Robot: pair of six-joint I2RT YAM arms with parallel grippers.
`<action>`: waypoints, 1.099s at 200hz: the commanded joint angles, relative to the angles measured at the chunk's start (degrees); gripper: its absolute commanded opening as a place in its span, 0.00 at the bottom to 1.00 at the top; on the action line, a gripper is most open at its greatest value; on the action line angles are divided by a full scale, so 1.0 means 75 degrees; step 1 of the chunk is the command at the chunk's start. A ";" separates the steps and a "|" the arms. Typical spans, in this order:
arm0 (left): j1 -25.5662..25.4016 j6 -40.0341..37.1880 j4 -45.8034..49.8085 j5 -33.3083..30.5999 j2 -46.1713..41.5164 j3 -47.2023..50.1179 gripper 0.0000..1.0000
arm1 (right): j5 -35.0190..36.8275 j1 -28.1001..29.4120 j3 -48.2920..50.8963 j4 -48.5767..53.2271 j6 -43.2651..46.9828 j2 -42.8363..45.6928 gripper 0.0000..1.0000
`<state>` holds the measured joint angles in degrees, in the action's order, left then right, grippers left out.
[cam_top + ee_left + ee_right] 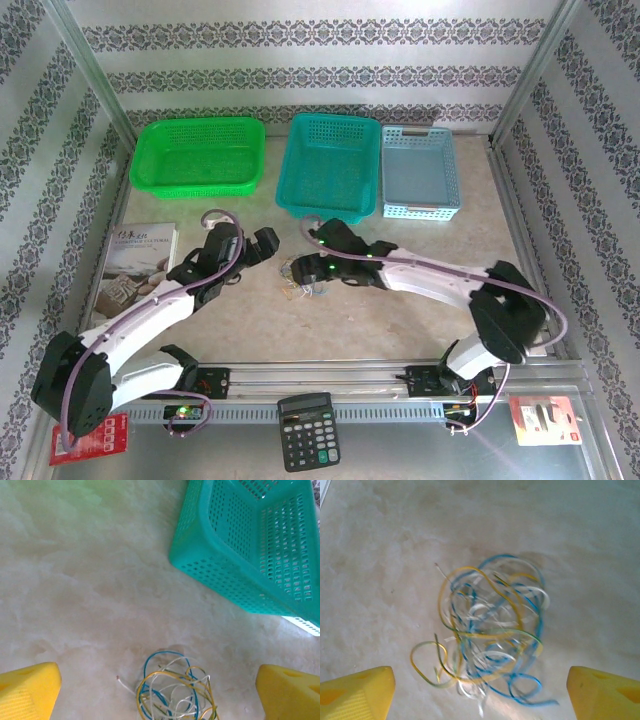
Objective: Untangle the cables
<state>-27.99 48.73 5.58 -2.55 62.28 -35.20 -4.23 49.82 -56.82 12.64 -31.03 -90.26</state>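
**Top external.** The cables (298,284) are seen as one small tangle on the table (400,320), near its middle, in front of the teal basket (330,165) and apart from it. The left gripper (262,244) is found just left of the tangle, the right gripper (310,262) just beside it on the right and over its edge. Jaw spacing cannot be read from this height. A green basket (197,155) and a light blue basket (420,172) are noted on either side of the teal one along the far edge. A book (135,262) lies at the left. A calculator (307,430) lies at the near edge between the arm bases.

**Left wrist.** The left gripper (157,674) is recorded with jaws spread wide, the yellow fingers (27,690) sitting at the two bottom corners. Nothing is clasped. The cables (175,692) lie on the table (75,580) between the fingers, cut off by the bottom edge: yellow, blue and whitish loops, with one loose end pointing left. A corner of the teal basket (240,555) is seen upper right, well apart from the tangle.

**Right wrist.** The right gripper (480,672) is likewise recorded with jaws wide apart, the yellow fingers (357,692) at the bottom corners. The cables (490,635) lie between and ahead of the fingers, touched by neither. Yellow, blue and whitish loops are interlaced. One pale yellow-green loop is spread out to the lower left.
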 commanded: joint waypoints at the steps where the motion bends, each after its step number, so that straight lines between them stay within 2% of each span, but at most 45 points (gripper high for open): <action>1: 0.0121 0.0158 0.0293 0.0242 -0.0269 0.0162 1.00 | 0.0692 0.0305 -0.0668 0.0544 0.0374 -0.0715 0.90; 30: 0.0157 0.0243 0.0281 0.0361 -0.0409 0.0336 1.00 | 0.1030 0.0371 -0.0917 0.0935 0.0502 -0.1362 0.89; 64: 0.0157 0.0224 0.0254 0.0508 -0.0451 0.0410 1.00 | 0.1360 -0.0081 -0.0294 0.1008 0.0579 -0.1160 0.87; 87: 0.0146 0.0183 0.0213 0.0629 -0.0407 0.0391 1.00 | 0.1365 -0.0652 0.0306 0.0924 0.0572 -0.0601 0.86; 114: 0.0153 0.0198 0.0034 0.0807 -0.0328 0.0394 1.00 | 0.0927 -0.1182 0.0734 0.0892 0.0661 0.0297 0.86; 174: 0.0140 0.0270 -0.0382 0.1295 -0.0025 0.0327 1.00 | -0.0267 -0.1240 0.1576 0.0346 0.0138 0.2080 0.87; 194: 0.0124 0.0367 -0.0569 0.1473 0.0033 0.0294 1.00 | -0.0537 -0.1249 0.2111 -0.0227 -0.0101 0.2278 0.81; 206: 0.0111 0.0414 -0.0627 0.1526 0.0068 0.0254 1.00 | -0.0677 -0.1281 0.2379 -0.0452 -0.0149 0.2264 0.70; 220: 0.0075 0.0440 -0.0651 0.1558 0.0097 0.0201 1.00 | -0.0831 -0.1298 0.2634 -0.0682 -0.0169 0.2205 0.61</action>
<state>-27.35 50.65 3.51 7.38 62.52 -32.58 -6.66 40.27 -40.49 11.81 -30.72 -73.54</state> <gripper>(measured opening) 0.999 0.674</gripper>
